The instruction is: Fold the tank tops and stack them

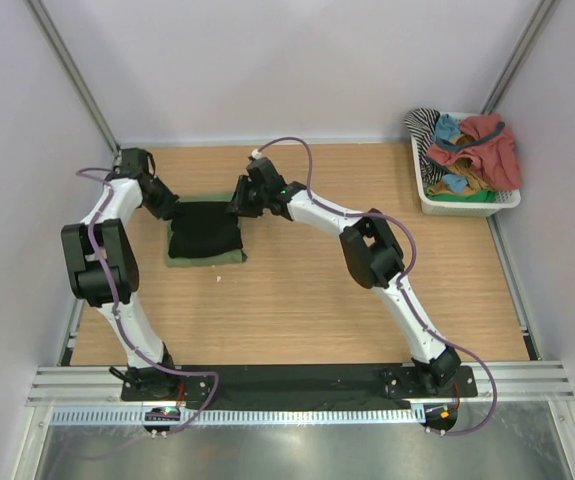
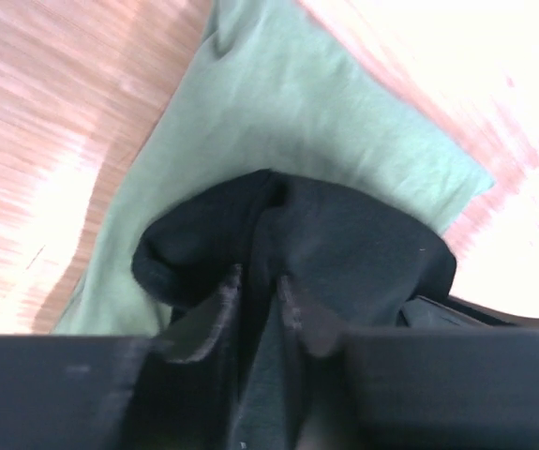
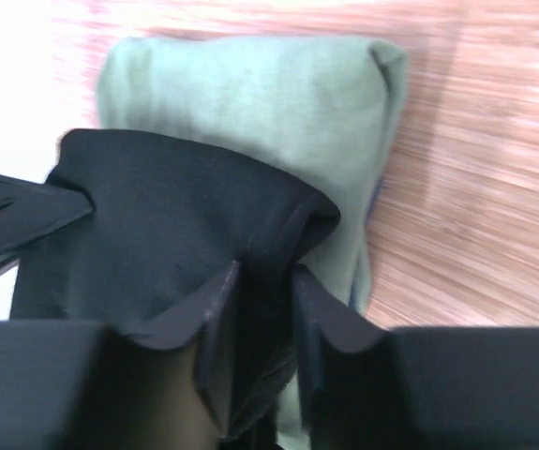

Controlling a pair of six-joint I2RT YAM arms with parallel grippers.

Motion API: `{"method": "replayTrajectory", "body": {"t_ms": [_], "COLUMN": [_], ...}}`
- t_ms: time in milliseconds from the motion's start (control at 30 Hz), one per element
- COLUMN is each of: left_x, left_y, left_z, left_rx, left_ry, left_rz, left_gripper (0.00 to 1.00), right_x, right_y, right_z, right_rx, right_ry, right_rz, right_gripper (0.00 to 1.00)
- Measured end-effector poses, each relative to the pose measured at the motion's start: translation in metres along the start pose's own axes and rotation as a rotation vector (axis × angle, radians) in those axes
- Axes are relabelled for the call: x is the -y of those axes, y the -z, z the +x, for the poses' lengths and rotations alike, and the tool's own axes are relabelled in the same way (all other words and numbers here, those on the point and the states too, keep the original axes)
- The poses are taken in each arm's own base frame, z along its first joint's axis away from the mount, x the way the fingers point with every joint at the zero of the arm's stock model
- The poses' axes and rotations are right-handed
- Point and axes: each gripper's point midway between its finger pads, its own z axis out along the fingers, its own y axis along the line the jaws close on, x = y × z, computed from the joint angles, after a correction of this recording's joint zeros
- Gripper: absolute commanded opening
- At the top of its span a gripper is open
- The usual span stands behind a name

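The folded olive green tank top [image 1: 229, 258] lies on the table left of centre; only its edges show under the black tank top [image 1: 205, 232]. The black top lies on the green one, held by both grippers. My left gripper [image 1: 164, 208] is shut on its left edge, seen in the left wrist view [image 2: 260, 281] with black cloth [image 2: 344, 244] pinched between the fingers over green cloth [image 2: 278, 112]. My right gripper [image 1: 241, 203] is shut on its right edge; in the right wrist view [image 3: 267, 281] the black top [image 3: 166, 225] covers the green top [image 3: 250, 84].
A white basket [image 1: 437, 203] at the back right corner holds red, teal and striped garments [image 1: 472, 150]. The wooden table [image 1: 297, 310] is bordered by grey walls and a metal rail at the near edge.
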Motion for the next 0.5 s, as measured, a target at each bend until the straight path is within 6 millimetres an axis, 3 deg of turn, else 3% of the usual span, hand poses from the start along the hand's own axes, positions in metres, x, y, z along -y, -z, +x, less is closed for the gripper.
{"method": "replayTrajectory", "body": {"t_ms": [67, 200, 267, 500], "left_x": [0.003, 0.007, 0.01, 0.021], "left_y": [0.001, 0.001, 0.0, 0.001], "left_z": [-0.004, -0.01, -0.013, -0.026], "left_rx": [0.012, 0.036, 0.047, 0.118], "left_ry": [-0.006, -0.017, -0.022, -0.044], "left_rz": [0.009, 0.027, 0.038, 0.096], "left_gripper": [0.13, 0.01, 0.0, 0.0], "right_x": [-0.005, -0.01, -0.01, -0.017], "right_y": [-0.001, -0.001, -0.001, -0.001], "right_z": [-0.002, -0.008, -0.01, -0.019], "right_rx": [0.007, 0.03, 0.04, 0.073], "right_ry": [0.0, 0.012, 0.023, 0.08], "right_rz": [-0.021, -0.045, -0.044, -0.067], "right_gripper": [0.17, 0.1, 0.02, 0.01]}}
